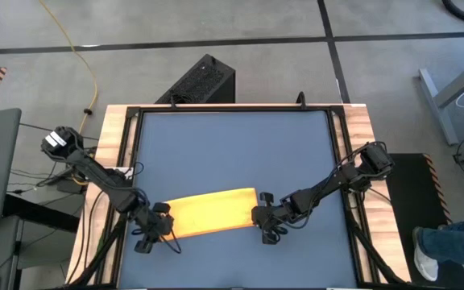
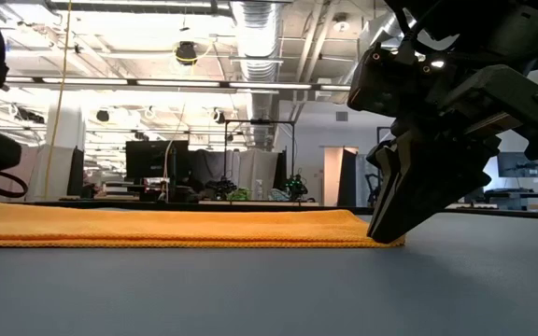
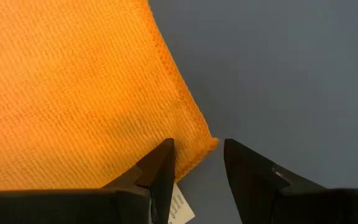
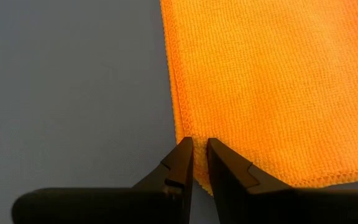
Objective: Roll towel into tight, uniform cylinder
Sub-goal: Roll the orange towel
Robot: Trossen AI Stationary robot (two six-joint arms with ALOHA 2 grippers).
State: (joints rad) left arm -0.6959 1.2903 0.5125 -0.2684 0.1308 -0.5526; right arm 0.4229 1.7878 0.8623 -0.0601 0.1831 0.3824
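The yellow towel [image 1: 212, 213] lies flat, folded into a long band, on the dark blue mat [image 1: 232, 145] near the table's near edge. It also shows in the low view [image 2: 157, 229]. My left gripper [image 1: 156, 222] is at the towel's left end. It is open, with one finger over the cloth and one over the mat, and the towel's corner [image 3: 209, 144] lies between them. The white tag [image 3: 180, 206] shows by the finger. My right gripper [image 1: 264, 217] is at the towel's right end, its fingers almost together on the cloth's edge. My right gripper [image 4: 197, 146] is part open at the towel's right edge [image 4: 180, 121] near its near corner. The fingers [image 2: 388, 219] come from above, slanting down. The towel lies flat on the mat, slack. The fingers hide how many layers are there.
The mat sits in a black frame on the wooden table [image 1: 113, 137], with bare mat on the far side of the towel. A black box [image 1: 204, 80] stands on the floor beyond the far edge. A person's leg [image 1: 453, 238] shows at the right.
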